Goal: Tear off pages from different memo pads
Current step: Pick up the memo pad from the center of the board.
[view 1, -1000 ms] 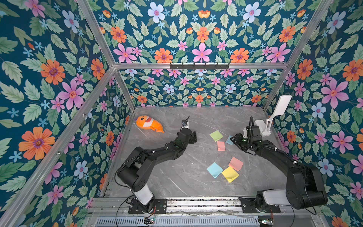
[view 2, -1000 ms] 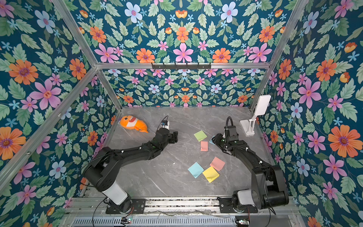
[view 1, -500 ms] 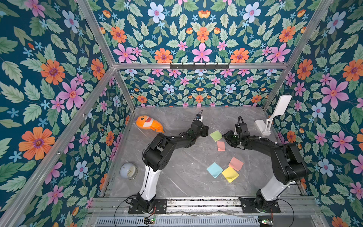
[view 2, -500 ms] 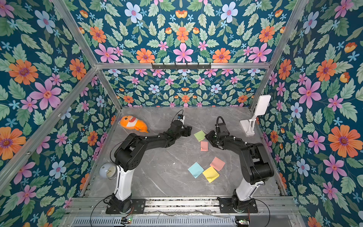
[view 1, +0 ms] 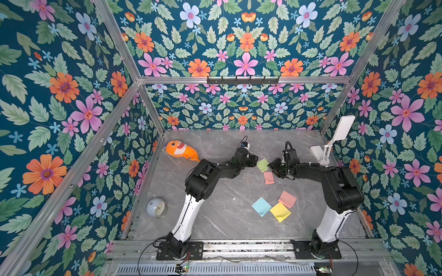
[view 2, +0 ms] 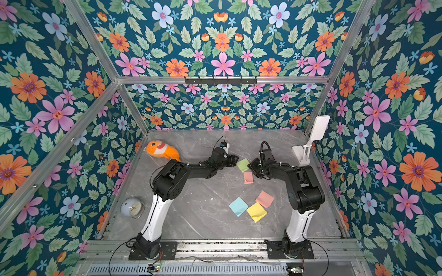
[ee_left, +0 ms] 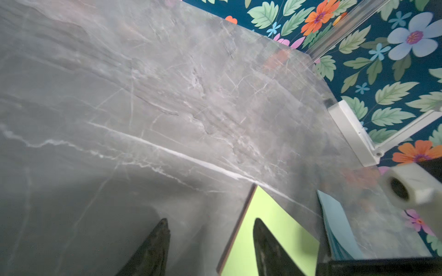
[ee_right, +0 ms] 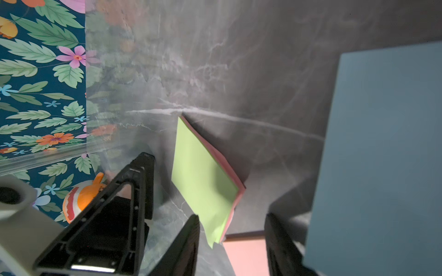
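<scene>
Both top views show a green memo pad (view 1: pixel 263 165) (view 2: pixel 243 165) lying mid-table with a pink memo pad (view 1: pixel 269 177) just in front of it. My left gripper (view 1: pixel 254 160) (ee_left: pixel 211 227) is open at the green pad's (ee_left: pixel 275 227) left edge, one finger over it and the other over bare table. My right gripper (view 1: pixel 272 167) (ee_right: pixel 233 225) is open on the pad's other side. The green pad's (ee_right: pixel 203 172) curled corner hangs between its fingers, ungripped. A blue memo pad (ee_right: pixel 382 155) (ee_left: pixel 334 222) lies beside it. Loose blue (view 1: pixel 261 206), yellow (view 1: pixel 280 211) and pink (view 1: pixel 287 198) pages lie nearer the front.
An orange plush fish (view 1: pixel 181 151) lies at the back left. A white folding stand (view 1: pixel 334 141) stands against the right wall. A small round clock (view 1: pixel 156 208) sits by the left wall near the front.
Both arms have swung inward to the green pad, the left gripper moving right and the right gripper left. The left jaws have narrowed. The clock has come into view.
</scene>
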Motion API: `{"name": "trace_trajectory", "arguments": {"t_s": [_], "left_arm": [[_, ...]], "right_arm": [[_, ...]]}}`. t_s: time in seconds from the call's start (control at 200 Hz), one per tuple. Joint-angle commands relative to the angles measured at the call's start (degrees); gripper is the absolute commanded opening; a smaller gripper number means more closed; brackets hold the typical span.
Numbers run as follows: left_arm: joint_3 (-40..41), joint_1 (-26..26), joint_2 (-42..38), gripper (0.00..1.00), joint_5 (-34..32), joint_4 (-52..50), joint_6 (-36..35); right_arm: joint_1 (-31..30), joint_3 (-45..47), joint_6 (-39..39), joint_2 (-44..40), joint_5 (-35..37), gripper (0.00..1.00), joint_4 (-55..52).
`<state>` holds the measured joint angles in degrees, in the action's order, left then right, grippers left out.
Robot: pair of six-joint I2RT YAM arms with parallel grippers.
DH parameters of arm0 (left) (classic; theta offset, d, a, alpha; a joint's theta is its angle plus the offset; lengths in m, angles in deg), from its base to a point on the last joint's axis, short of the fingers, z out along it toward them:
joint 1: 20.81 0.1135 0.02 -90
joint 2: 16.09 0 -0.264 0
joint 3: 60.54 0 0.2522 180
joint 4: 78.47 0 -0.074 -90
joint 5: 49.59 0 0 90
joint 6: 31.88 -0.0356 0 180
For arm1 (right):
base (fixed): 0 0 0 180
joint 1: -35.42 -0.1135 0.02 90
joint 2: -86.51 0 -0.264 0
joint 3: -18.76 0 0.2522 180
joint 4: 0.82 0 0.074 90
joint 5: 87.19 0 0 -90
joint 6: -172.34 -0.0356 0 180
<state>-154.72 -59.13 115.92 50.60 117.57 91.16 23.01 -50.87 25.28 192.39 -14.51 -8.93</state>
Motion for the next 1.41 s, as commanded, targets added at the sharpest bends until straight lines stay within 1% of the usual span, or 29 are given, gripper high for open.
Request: {"name": "trace_trajectory", "arguments": {"t_s": [0.0,0.18,0.335,0.475,0.615,0.7,0.795,0.94,1.0,1.04,1.11,1.23,1.275,1.315,1.325,1.4], "left_arm": [[2.0,-0.1,0.2,0.53,2.9,2.2,3.1],[5.6,-0.4,0.0,0.45,4.6,6.5,6.0],[6.2,-0.9,0.6,0.41,5.7,9.2,8.5],[6.2,-1.4,0.5,0.37,5.4,9.2,8.6],[8.1,-1.5,0.1,0.34,5.3,9.4,8.8],[9.3,-1.6,-0.2,0.33,5.6,10.1,9.2],[11.9,-1.2,-3.0,0.33,5.5,10.3,8.9],[20.1,1.6,-12.1,0.36,4.9,9.9,7.7],[24.0,3.4,-16.6,0.39,5.0,9.7,7.5],[26.3,4.7,-19.4,0.42,6.2,9.2,7.1],[29.2,6.6,-24.2,0.51,8.0,7.5,6.6],[32.4,9.1,-29.9,0.65,14.3,5.1,6.2],[33.2,9.8,-31.5,0.71,16.1,2.6,5.6],[33.9,10.2,-33.0,0.73,17.9,0.8,5.0],[34.3,10.3,-33.3,0.73,18.3,0.8,5.0],[38.0,10.4,-35.5,0.75,22.0,4.0,6.4]], "right_arm": [[-0.2,-1.0,-1.0,1.6,0.1,0.45,-0.8],[-0.3,-1.7,-1.0,2.7,-0.5,0.43,1.0],[-0.3,-2.0,-0.3,3.1,-0.6,0.39,2.3],[-0.3,-2.3,-0.3,3.9,-1.1,0.32,3.8],[-0.3,-2.5,-0.3,4.5,-2.2,0.25,5.5],[-0.4,-2.7,-0.4,4.3,-2.7,0.18,6.1],[-0.4,-3.1,0.5,3.2,-2.8,0.13,5.1],[-0.4,-3.0,3.7,-0.5,-4.3,0.10,3.0],[-0.4,-3.1,5.1,-2.0,-6.2,0.09,1.9],[-0.4,-2.9,6.0,-3.0,-8.1,0.08,1.2],[-0.4,-2.5,7.4,-4.8,-13.6,0.07,0.1],[-1.4,-0.6,9.3,-8.3,-24.0,0.07,-0.6],[-2.3,0.3,10.4,-9.8,-27.3,0.07,-0.9],[-3.4,1.2,11.2,-10.3,-29.6,0.07,-0.8],[-3.6,1.4,11.4,-11.9,-30.1,0.07,-0.8],[-5.7,2.5,12.5,-14.0,-33.8,0.07,0.5]]}}
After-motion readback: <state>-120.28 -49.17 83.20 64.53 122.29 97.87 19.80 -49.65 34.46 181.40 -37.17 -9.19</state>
